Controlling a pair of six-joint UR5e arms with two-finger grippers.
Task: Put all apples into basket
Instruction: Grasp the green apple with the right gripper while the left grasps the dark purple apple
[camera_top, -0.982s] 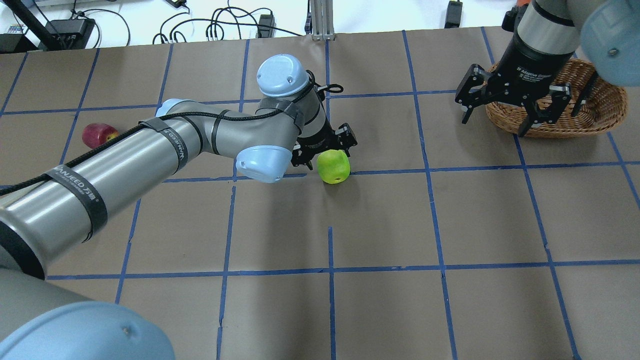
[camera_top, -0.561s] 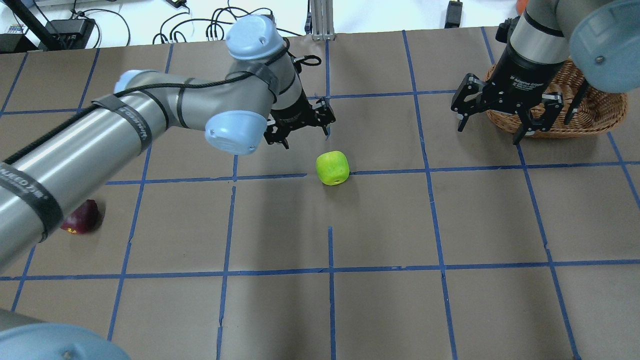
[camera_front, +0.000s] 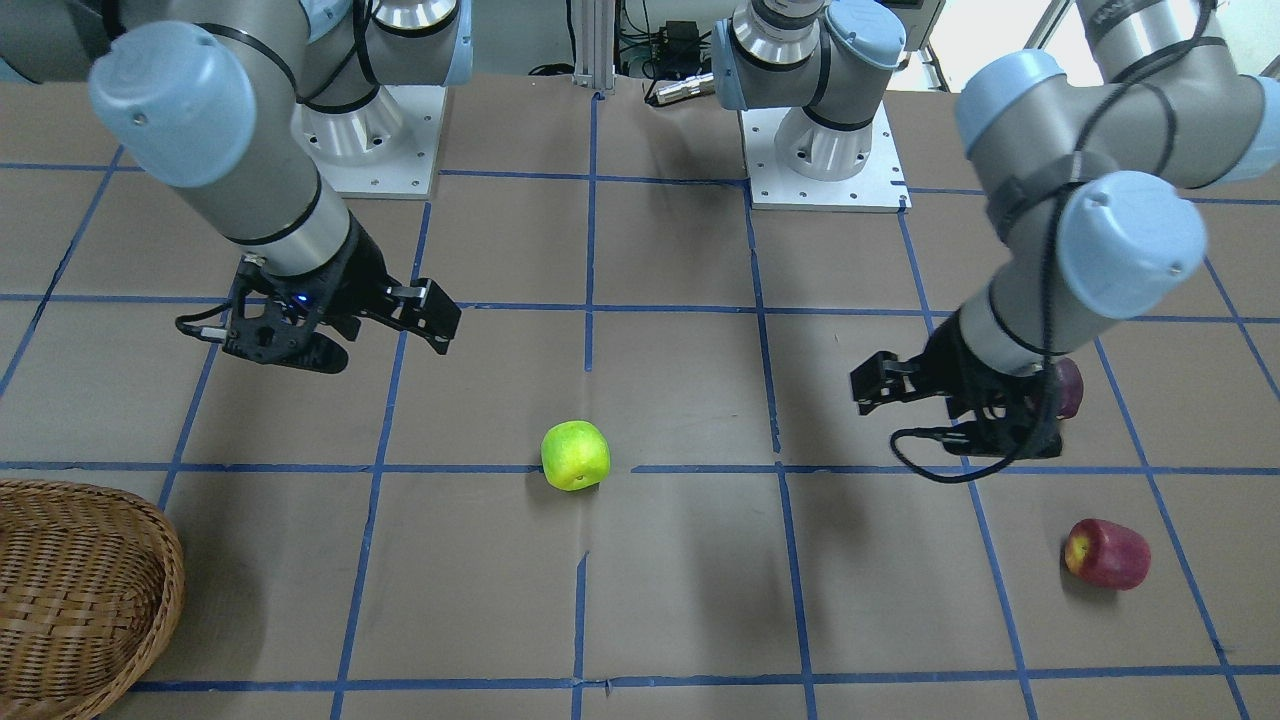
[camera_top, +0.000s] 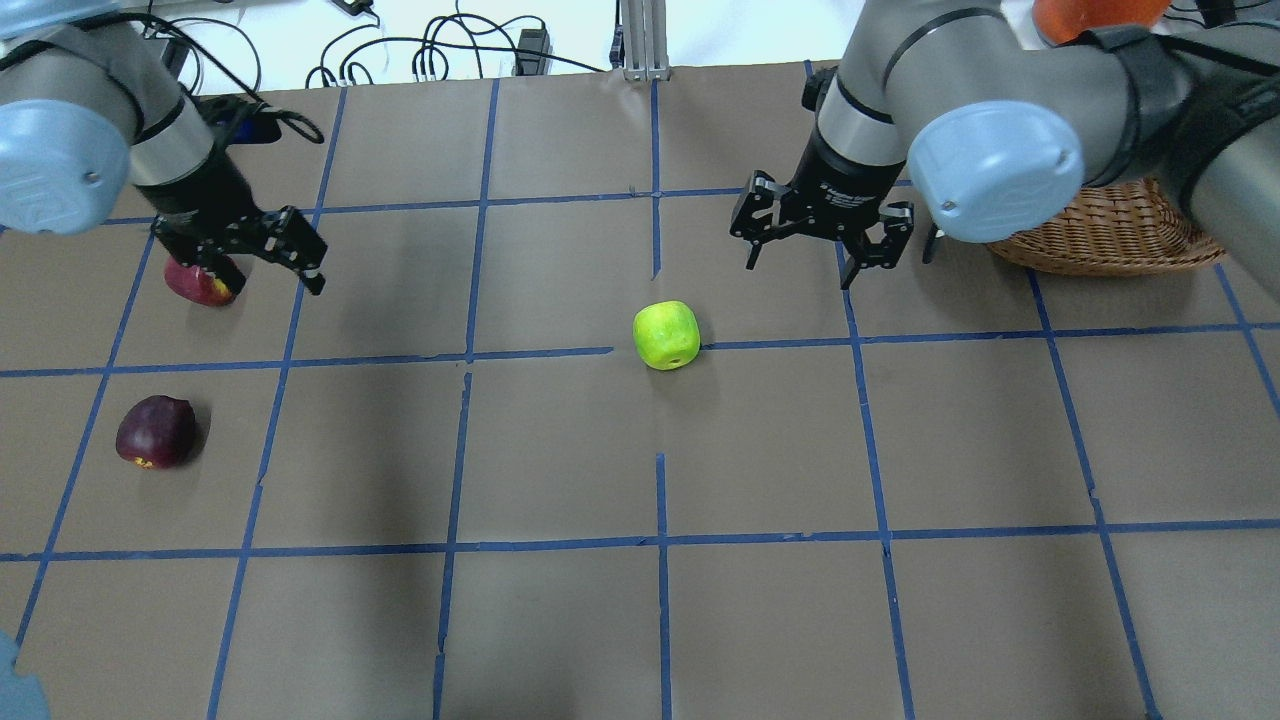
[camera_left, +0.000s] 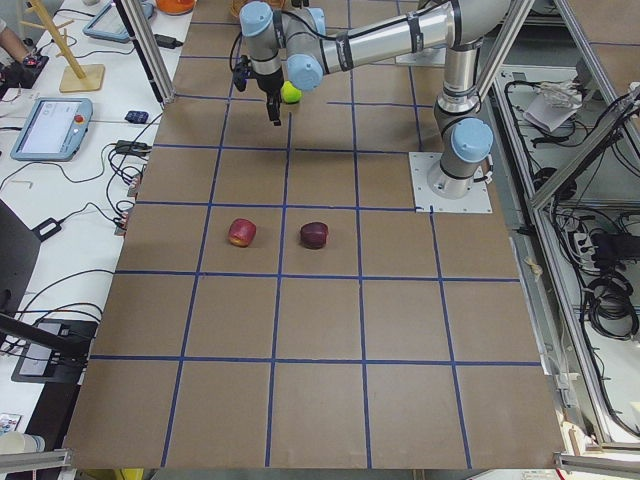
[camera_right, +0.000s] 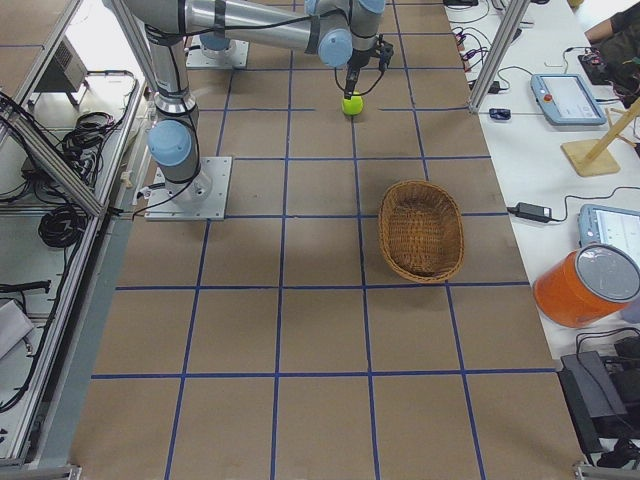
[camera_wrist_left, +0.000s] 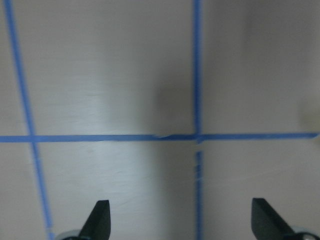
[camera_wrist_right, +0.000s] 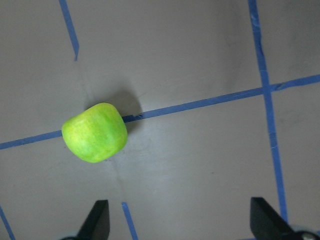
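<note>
Basket sits by the counter's far edge, right side. All three apples lie outside it: green mid-counter, red and maroon toward the left edge, red nearer the far edge. Both end effectors are wide, gripping nothing: right above the counter near green, left near red and maroon.
</note>
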